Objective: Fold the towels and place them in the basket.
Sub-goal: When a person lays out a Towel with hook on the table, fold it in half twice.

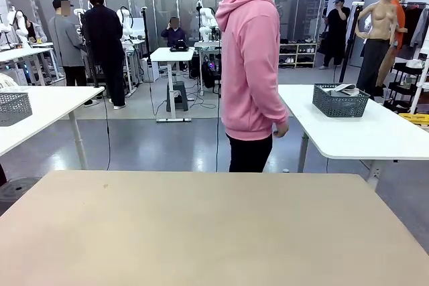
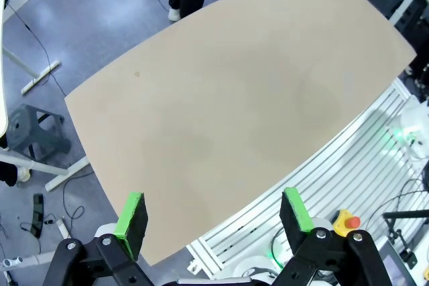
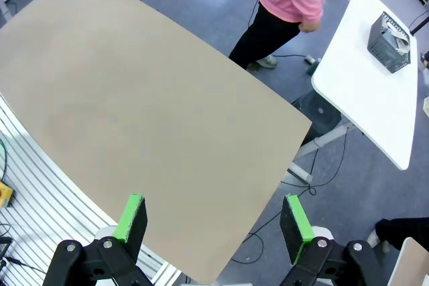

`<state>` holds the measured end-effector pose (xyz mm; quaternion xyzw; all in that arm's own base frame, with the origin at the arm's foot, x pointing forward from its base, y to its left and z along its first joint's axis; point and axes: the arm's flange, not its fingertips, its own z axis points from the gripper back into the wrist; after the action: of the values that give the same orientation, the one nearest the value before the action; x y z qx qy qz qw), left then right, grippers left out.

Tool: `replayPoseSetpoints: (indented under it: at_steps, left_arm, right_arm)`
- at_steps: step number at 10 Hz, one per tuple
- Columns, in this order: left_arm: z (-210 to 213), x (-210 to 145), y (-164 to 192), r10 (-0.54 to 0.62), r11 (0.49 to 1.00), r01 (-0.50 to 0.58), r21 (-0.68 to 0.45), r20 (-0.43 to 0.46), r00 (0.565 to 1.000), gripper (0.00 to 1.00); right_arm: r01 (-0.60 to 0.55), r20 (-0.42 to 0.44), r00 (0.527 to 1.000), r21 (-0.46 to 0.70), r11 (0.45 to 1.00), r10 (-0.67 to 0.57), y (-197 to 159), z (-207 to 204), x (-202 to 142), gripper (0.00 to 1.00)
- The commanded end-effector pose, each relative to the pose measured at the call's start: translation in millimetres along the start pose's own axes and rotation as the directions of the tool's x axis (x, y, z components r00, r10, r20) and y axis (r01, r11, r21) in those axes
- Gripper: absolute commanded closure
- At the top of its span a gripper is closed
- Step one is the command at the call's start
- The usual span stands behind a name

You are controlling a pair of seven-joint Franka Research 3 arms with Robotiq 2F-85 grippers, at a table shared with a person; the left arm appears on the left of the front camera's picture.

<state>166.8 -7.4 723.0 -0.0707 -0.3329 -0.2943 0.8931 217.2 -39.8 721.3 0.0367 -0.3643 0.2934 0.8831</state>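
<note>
Folding is not yet begun, as far as I can judge, because the beige counter (image 1: 201, 232) in front of the robot is bare. The left gripper (image 2: 213, 212) hangs high above the counter with its green pads spread wide and nothing between them. The right gripper (image 3: 213, 218) hangs the same way over the other side, also spread wide and holding nothing. A dark mesh basket (image 1: 340, 102) stands on a white table (image 1: 375, 135) behind and to the right, well apart from the counter. Some light cloth (image 1: 342, 89) lies in it. This may be the towels, but it is too small to tell. A person (image 1: 251, 65) in a pink hoodie stands at the far edge of the counter, turned sideways, with one hand (image 1: 281, 128) low beside the body. I think the next move calls for a towel and the basket to come onto the counter, probably by the person, and until then both arms have nothing to grasp. The counter top is smooth, matt and flat, so a towel should lie well on it. The room is a big workshop with a grey floor (image 1: 154, 145), more white tables and other people farther off.
</note>
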Motion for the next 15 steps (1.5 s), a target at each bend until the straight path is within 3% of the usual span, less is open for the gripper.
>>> replayPoseSetpoints:
  at_steps: [1, 15]
  left_arm:
    - [3.3, 2.8, 1.1, -0.002, 1.0, 0.002, 0.002, -0.005, 1.0, 0.0]
    - [3.3, 2.8, 1.1, -0.002, 1.0, 0.002, 0.002, -0.005, 1.0, 0.0]
  right_arm:
    - [0.001, -0.001, 1.0, 0.0, 1.0, -0.001, -0.8, 0.2, 1.0, 0.0]
    - [0.001, -0.001, 1.0, 0.0, 1.0, -0.001, -0.8, 0.2, 1.0, 0.0]
